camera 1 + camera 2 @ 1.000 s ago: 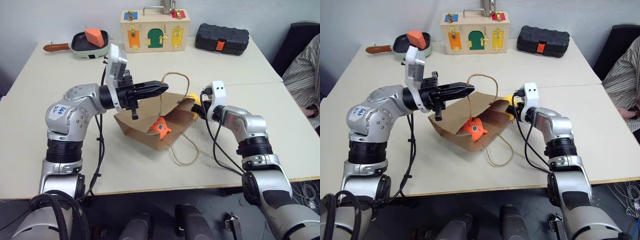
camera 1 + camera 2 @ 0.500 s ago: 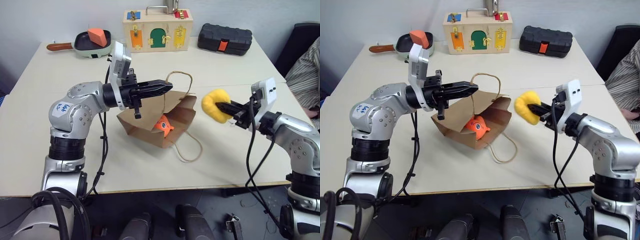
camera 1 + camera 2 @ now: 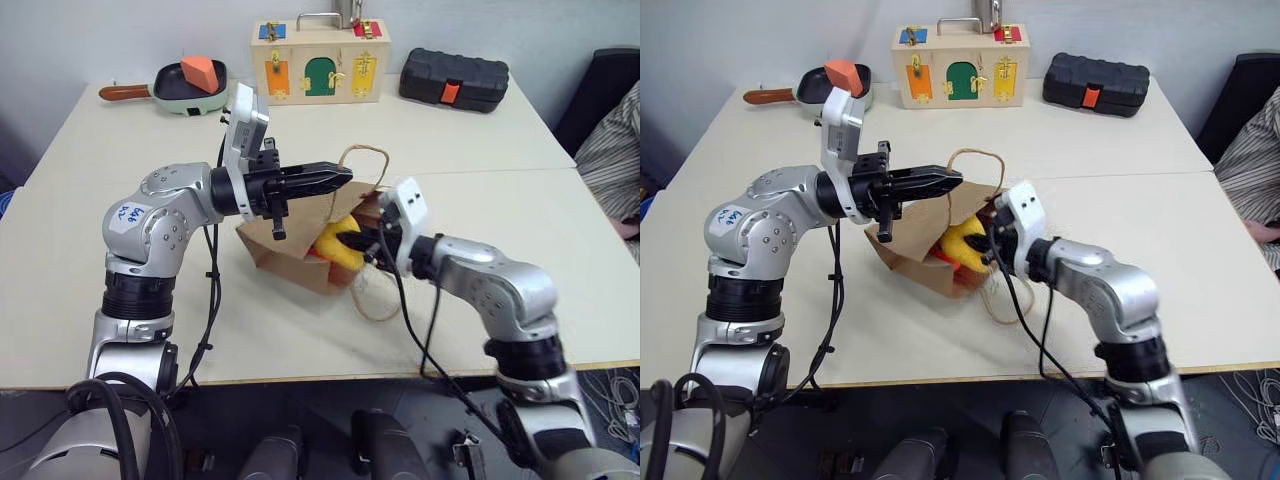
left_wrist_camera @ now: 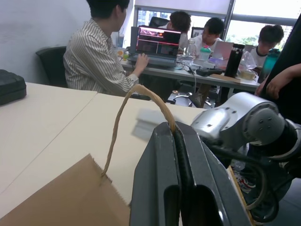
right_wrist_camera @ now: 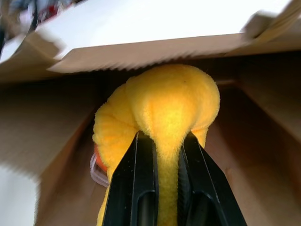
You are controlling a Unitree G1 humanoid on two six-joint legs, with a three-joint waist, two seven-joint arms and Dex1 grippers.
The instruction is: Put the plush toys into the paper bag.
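The brown paper bag (image 3: 272, 250) lies on its side on the table with its mouth toward my right arm. My left gripper (image 3: 343, 176) is shut on one of its cord handles (image 4: 141, 92) and holds the top flap up. The yellow plush toy (image 3: 335, 243) is in the bag's mouth. My right gripper (image 5: 165, 139) is shut on it, fingers pinching its lower part. A sliver of the orange plush toy (image 3: 939, 257) shows deeper inside, mostly hidden behind the yellow one. The second handle loop (image 3: 375, 300) lies flat on the table.
At the table's far edge stand a wooden box with coloured doors (image 3: 320, 62), a black case (image 3: 460, 78) and a pan holding an orange wedge block (image 3: 190, 85). A person's striped sleeve (image 3: 615, 150) is at the right. People sit at desks (image 4: 160, 42) beyond the table.
My right gripper lifted the yellow plush toy away to the right of the bag, then carried it left into the bag's mouth. The left gripper kept holding the handle in place.
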